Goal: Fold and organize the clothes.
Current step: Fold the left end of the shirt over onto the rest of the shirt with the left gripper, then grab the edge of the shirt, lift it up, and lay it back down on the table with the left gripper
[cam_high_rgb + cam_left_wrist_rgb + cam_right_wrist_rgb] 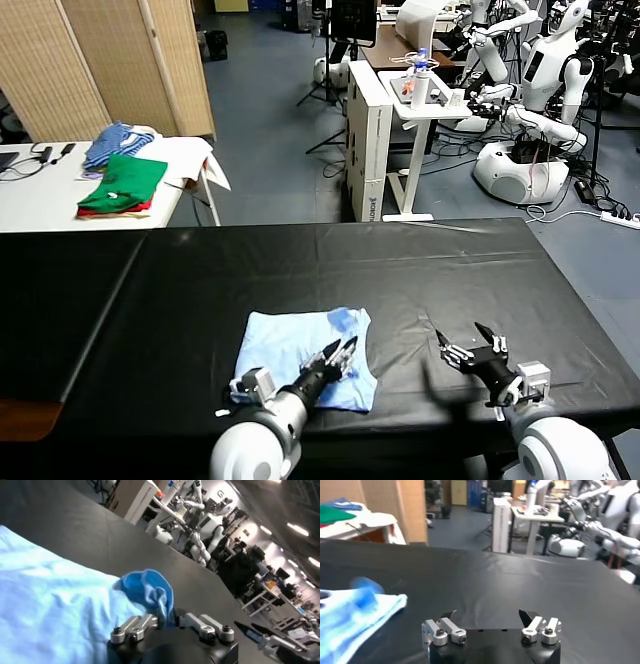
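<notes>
1 folded T-shirt (300, 355) lies on the bench (450, 270), partly hidden by the left gripper (340, 352), jaws' state unclear; right gripper (470, 345) jaws released.

Ahead of the right gripper (462, 337), whose jaws stand wide apart, the black cloth-covered table (420, 270) lies bare to its far edge. Toward its inner side, the folded pale sky-blue cotton T-shirt (290, 350) lies flat and low, with the left gripper (340, 352) over the near right part of it. Beyond the left gripper, a raised bunch of blue fabric (150, 592) stands directly before its fingers.
</notes>
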You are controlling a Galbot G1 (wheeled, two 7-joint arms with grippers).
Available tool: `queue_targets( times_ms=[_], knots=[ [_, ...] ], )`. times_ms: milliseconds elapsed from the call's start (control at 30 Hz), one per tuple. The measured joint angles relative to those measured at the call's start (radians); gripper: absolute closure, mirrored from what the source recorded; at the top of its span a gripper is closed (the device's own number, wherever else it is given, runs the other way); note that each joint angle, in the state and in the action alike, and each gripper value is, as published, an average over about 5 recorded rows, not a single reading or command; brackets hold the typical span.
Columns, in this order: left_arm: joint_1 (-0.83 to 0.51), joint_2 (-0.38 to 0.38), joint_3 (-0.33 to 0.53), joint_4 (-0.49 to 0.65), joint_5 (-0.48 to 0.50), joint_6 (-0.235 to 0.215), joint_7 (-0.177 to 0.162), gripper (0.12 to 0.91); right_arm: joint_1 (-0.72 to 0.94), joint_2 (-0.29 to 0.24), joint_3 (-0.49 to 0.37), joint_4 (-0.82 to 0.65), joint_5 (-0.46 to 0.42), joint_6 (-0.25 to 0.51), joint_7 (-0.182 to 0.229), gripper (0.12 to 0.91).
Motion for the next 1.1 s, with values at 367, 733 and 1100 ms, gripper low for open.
queue_targets(
  times_ms=[367, 733, 1100],
  knots=[
    [0.003, 0.101, -0.12, -0.039, 0.236, -0.081, 0.093, 0.124, 0.118, -0.057, -0.182, -0.017, 0.025, -0.005, -0.012, 0.118],
    [0.086, 0.213, -0.272, -0.068, 0.363, -0.11, 0.093, 0.123, 0.249, 0.003, -0.371, -0.116, -0.064, 0.018, -0.012, 0.118],
    [0.144, 0.199, -0.322, -0.067, 0.407, -0.128, 0.092, 0.123, 0.255, 0.027, -0.396, -0.161, -0.216, -0.035, 0.005, 0.118]
  ],
)
